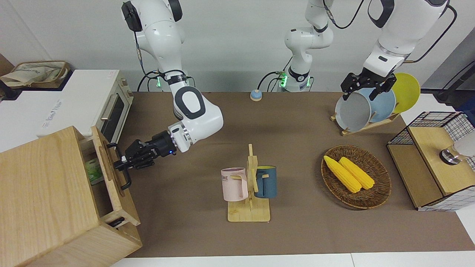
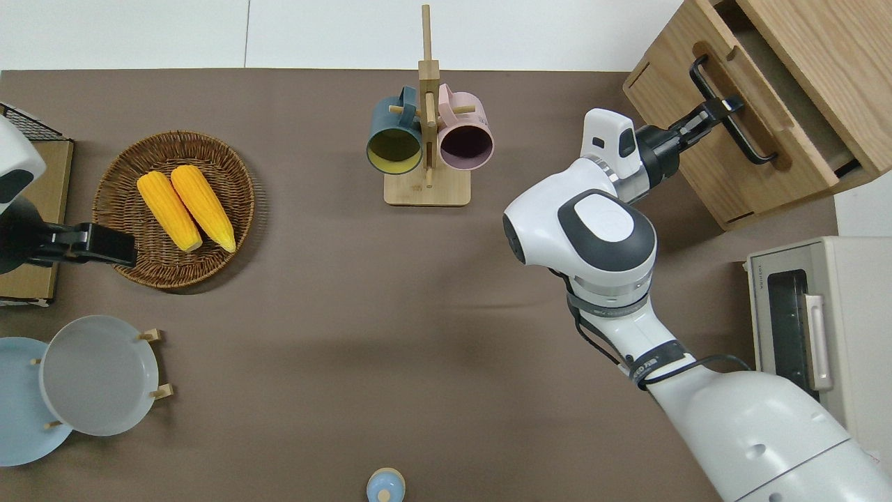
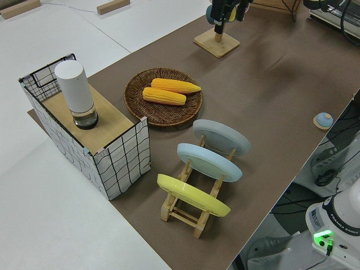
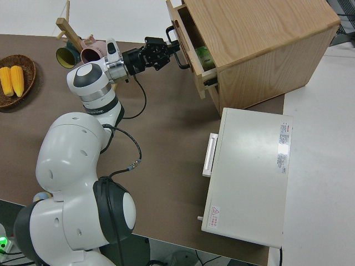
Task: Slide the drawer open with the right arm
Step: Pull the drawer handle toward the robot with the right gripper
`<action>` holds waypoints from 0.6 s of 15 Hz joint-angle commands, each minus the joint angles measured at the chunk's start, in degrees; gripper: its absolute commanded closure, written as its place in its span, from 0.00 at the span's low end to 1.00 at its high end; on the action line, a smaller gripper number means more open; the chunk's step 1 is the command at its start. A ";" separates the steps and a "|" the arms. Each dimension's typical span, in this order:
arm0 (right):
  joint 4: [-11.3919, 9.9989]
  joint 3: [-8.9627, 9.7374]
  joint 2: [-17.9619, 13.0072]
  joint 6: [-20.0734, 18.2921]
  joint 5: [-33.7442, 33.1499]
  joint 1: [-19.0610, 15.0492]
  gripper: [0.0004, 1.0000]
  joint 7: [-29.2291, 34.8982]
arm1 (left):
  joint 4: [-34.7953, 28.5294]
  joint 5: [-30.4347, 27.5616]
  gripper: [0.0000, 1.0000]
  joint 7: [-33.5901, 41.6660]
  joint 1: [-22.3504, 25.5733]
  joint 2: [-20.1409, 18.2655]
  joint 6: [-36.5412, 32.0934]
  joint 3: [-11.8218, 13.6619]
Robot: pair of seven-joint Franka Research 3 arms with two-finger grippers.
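The drawer [image 1: 119, 203] of the big pale wooden box [image 1: 44, 196] stands partly pulled out, at the right arm's end of the table. Its black loop handle [image 1: 126, 184] faces the table's middle. My right gripper [image 1: 120, 163], blue light at its wrist, is shut on the handle's middle. The same grip shows in the overhead view, with the gripper [image 2: 727, 107] on the handle [image 2: 756, 148], and in the right side view [image 4: 170, 51]. A green item [image 1: 94, 171] lies inside the drawer. My left arm is parked.
A white toaster oven [image 1: 92, 104] stands beside the box, nearer to the robots. A mug rack [image 1: 249, 185] stands mid-table. A corn basket [image 1: 356, 176], a plate rack [image 1: 367, 107] and a wire-mesh cabinet [image 1: 434, 159] stand toward the left arm's end.
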 commanded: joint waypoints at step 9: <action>1.05 0.18 -1.06 -9.95 6.84 15.45 1.00 -1.02 | 1.40 0.98 0.01 0.55 0.22 0.65 -1.13 -0.37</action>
